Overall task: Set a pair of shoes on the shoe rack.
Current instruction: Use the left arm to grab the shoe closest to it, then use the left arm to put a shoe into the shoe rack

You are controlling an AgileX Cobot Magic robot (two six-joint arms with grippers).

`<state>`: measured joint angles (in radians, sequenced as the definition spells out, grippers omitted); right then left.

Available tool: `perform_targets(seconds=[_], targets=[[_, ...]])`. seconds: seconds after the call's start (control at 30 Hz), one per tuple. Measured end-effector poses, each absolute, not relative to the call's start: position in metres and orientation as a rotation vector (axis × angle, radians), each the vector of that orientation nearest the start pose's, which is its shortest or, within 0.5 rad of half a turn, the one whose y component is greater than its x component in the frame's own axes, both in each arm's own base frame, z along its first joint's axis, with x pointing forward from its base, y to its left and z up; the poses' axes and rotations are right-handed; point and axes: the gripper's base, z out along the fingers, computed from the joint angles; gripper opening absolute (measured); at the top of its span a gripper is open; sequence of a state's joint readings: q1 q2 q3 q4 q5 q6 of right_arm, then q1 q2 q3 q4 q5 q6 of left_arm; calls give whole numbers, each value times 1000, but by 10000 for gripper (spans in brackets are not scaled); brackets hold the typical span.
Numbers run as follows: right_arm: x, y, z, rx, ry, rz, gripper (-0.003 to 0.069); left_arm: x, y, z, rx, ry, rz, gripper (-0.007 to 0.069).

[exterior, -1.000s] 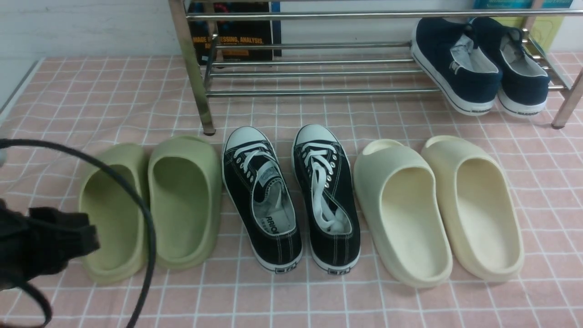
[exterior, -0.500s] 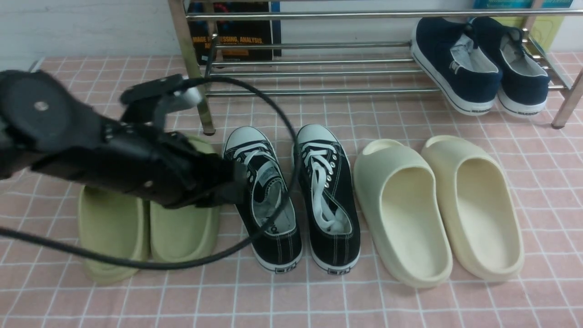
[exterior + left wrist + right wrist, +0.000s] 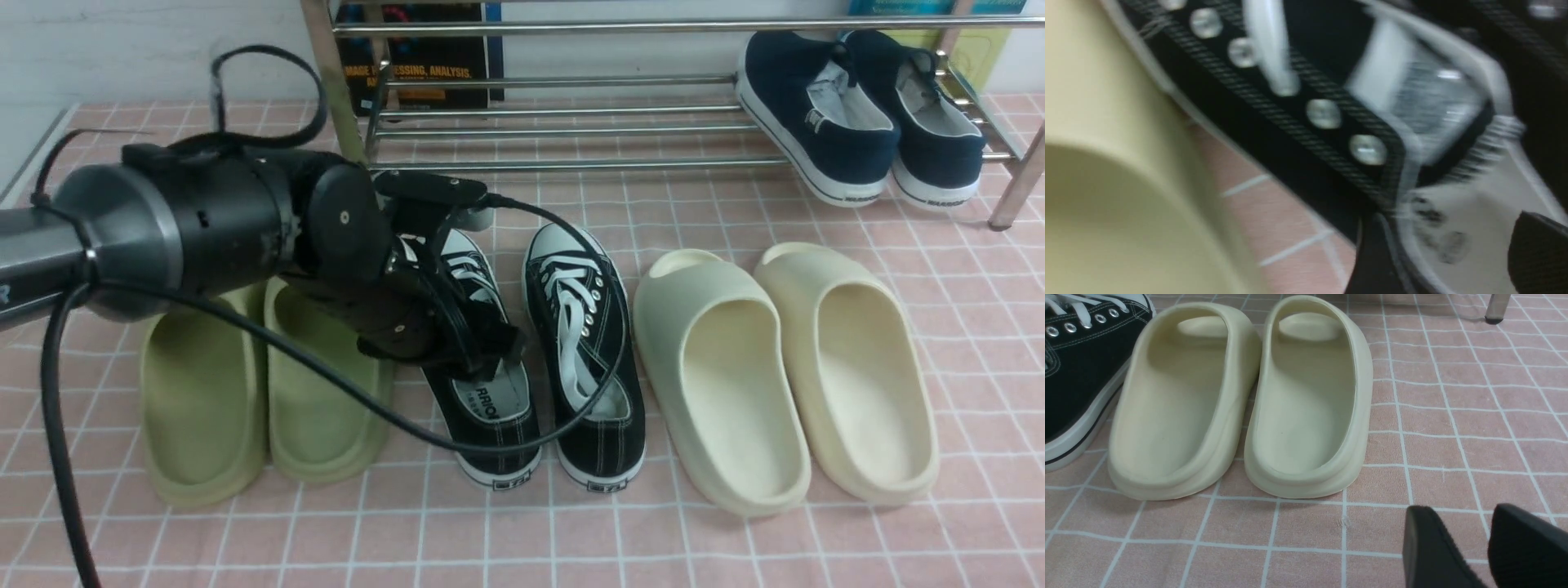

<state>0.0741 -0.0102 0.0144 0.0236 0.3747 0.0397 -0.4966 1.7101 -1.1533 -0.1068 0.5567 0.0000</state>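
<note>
Front view. Where are the black sneakers seen?
— On the pink surface, laid flat in front of the shoe rack, between the green slides and the cream slides.
— And the left fingers?
— They are held apart over the sneaker next to the green slides. One is seen outside its side wall, one over its inside. Touching cannot be told; it is blurred.
— The right fingers?
— Held apart too, beside the cream slides, away from the sneakers.
</note>
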Motion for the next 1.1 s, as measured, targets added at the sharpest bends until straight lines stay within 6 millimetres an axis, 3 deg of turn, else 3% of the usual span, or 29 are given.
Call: perform_targets(seconds=[0.37, 0.5, 0.53, 0.6, 0.67, 0.73, 0.9, 1.1], targets=[[52, 5, 175, -18, 1864, 102, 237, 327, -174, 190, 347, 2660, -186, 427], [52, 5, 175, -18, 1864, 102, 237, 328, -175, 187, 331, 2661, -196, 320], [52, 5, 175, -18, 1864, 102, 237, 328, -176, 187, 335, 2660, -196, 234], [52, 5, 175, -18, 1864, 102, 237, 327, -176, 188, 332, 2662, -193, 151], [52, 5, 175, -18, 1864, 102, 237, 327, -174, 194, 328, 2666, -181, 64], [52, 5, 175, -18, 1864, 102, 237, 329, -173, 205, 324, 2660, -175, 34], [52, 5, 175, -18, 1864, 102, 237, 334, -174, 243, 319, 2605, -176, 22], [52, 5, 175, -19, 1864, 101, 237, 363, -186, 294, 294, 2381, -204, 23]])
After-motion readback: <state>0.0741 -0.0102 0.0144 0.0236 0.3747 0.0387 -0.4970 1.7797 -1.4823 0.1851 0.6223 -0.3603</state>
